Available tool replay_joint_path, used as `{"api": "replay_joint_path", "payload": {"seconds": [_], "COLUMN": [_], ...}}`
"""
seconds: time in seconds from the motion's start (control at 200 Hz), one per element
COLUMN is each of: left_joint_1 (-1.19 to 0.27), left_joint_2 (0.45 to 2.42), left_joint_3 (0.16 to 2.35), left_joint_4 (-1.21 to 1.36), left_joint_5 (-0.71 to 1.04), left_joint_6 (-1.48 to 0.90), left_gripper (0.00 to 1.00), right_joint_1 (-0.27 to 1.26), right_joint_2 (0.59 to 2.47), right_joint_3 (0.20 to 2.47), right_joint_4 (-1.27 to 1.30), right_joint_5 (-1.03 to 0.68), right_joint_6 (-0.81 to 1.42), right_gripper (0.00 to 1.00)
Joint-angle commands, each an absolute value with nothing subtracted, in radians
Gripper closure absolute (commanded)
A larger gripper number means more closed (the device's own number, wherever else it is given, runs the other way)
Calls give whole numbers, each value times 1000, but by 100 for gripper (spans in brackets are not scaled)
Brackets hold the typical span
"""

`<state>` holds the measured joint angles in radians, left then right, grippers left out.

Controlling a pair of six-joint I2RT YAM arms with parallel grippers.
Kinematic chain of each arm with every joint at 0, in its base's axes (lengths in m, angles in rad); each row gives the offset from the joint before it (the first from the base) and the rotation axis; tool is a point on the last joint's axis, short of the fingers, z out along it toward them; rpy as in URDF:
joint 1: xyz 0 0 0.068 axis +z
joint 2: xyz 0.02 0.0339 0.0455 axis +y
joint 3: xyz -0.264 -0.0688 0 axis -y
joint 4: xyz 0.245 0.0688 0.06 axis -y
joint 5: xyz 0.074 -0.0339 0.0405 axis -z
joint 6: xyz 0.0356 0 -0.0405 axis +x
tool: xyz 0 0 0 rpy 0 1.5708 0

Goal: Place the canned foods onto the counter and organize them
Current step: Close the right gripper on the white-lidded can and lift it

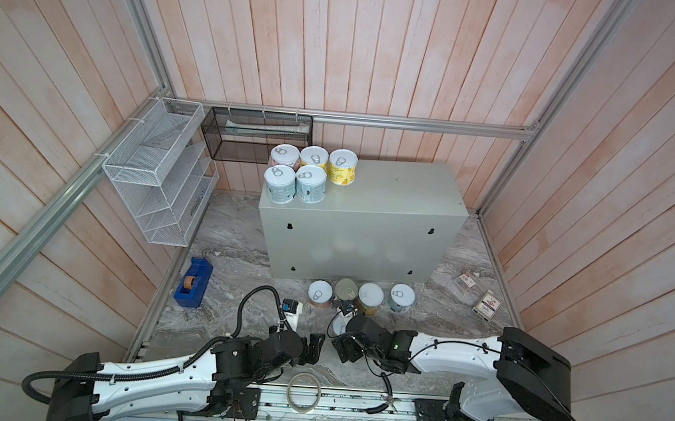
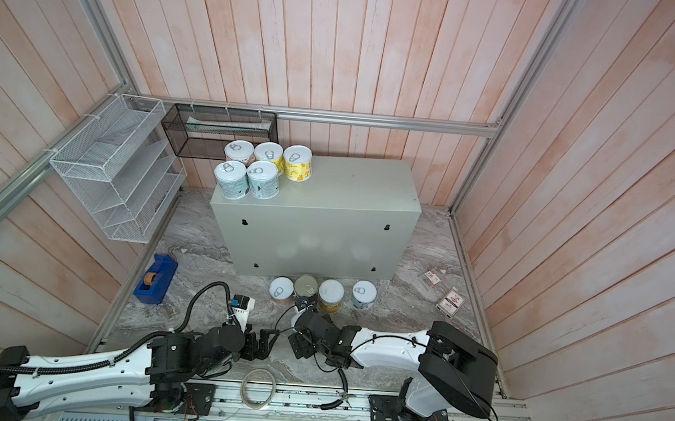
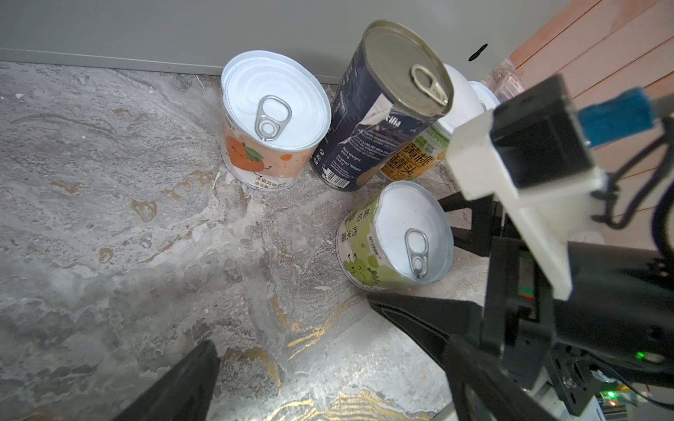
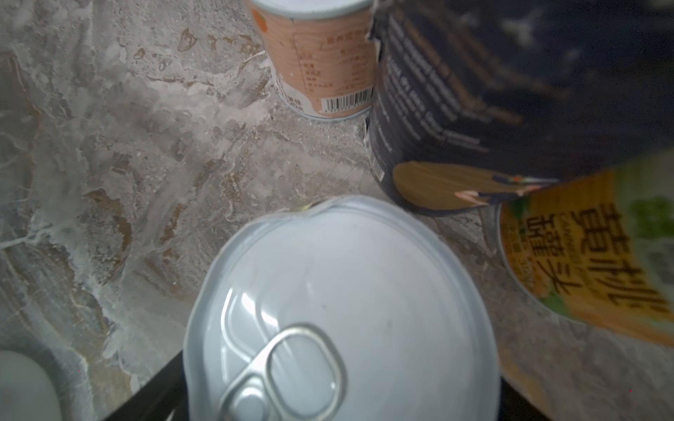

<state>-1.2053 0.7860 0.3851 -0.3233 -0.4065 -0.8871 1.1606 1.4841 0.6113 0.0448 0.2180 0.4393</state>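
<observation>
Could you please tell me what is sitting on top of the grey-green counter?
On the counter, five short cans stand upright, clustered at its back left corner: three behind, two in front. Whatever lies directly behind them is covered.

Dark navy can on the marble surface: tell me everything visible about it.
The dark navy can stands upright on the marble surface, in the row in front of the counter. It looks like metal with a paper label bearing white print and a barcode; the label is torn along one edge. Its dull metal lid is unopened, pull tab flat. The shorter orange-labelled can and the yellow-labelled can flank it closely; contact is unclear.
</observation>
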Motion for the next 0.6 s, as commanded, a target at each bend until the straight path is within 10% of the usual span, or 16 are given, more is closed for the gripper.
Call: {"api": "replay_joint_path", "payload": {"seconds": [0.0,0.595], "left_joint_1": [-1210,-1211], "left_joint_2": [789,793], "left_joint_3": [410,387], "left_joint_4": [-337,-330], "left_joint_5": [-437,-446], "left_joint_6": [-911,-939], "left_gripper": [2,3], "right_joint_1": [1138,1117], "right_joint_2": [1511,1629], "right_joint_3": [639,676], "right_joint_4": [116,143], "right_joint_5": [225,193], "right_joint_6": [413,393], "right_gripper": [11,31]}}
